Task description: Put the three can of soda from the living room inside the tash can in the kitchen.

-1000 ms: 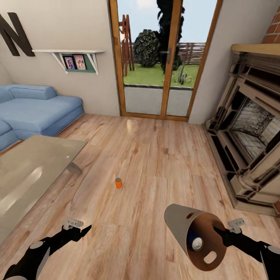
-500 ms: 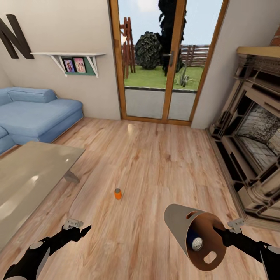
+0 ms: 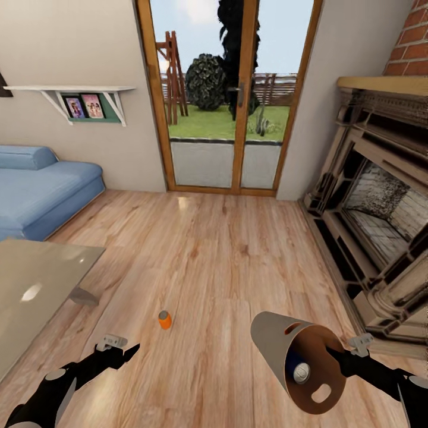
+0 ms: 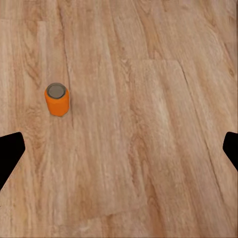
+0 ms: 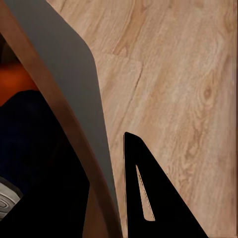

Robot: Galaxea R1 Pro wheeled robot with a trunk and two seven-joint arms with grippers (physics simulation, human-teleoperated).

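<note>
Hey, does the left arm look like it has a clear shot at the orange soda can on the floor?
Probably yes. The orange soda can stands upright on bare wood floor just ahead of the open left end effector, with nothing between them, though the arm would likely need to lower.

No legible text, label, brand, number or sign found; orange soda can [image 3: 164, 320] bears no readable marking; shelf pictures [image 3: 84, 106] too small to read.

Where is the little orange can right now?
In the head view the orange can stands upright on the wood floor, just ahead of the left tool, right of the glass table.
</note>
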